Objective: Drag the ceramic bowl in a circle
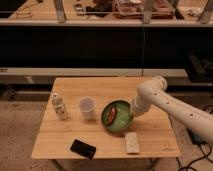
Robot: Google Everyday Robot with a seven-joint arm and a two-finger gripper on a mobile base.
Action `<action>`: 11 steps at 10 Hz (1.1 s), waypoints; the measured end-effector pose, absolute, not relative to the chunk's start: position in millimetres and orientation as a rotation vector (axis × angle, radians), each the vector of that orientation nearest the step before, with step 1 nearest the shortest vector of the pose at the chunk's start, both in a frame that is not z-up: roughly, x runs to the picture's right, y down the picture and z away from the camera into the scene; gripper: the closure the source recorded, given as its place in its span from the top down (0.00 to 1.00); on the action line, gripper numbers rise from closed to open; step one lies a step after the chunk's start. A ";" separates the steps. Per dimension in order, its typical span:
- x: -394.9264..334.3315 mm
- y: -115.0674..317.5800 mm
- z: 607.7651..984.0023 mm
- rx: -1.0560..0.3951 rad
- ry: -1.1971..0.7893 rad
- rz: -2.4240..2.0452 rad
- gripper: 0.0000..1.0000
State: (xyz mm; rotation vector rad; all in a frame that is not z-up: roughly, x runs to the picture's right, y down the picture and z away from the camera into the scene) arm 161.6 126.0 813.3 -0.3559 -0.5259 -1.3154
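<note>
The white arm (172,104) comes in from the right of the ceramic bowl (115,117), rises to a bent elbow, then drops steeply so the gripper (131,113) sits at the bowl's right rim, a translucent cup (87,107) just left of the bowl; whether the gripper grasps the rim cannot be told.

A glossy ceramic bowl (119,120) sits on the matt wood table (100,85), the smooth white hand (133,110) at its rim.

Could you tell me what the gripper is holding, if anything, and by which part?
It cannot be told: the gripper sits at the image-right rim of the ceramic bowl, but whether it grips that rim is hidden.
</note>
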 end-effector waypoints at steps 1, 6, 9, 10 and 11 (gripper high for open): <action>159.7 116.2 818.8 -0.345 -0.525 -1.289 0.00; 178.1 70.1 869.2 -0.313 -0.485 -1.095 0.00; 195.9 66.0 889.7 -0.344 -0.453 -1.058 0.00; 206.8 67.1 893.4 -0.359 -0.438 -1.046 0.00; 218.8 69.2 896.0 -0.375 -0.422 -1.035 0.00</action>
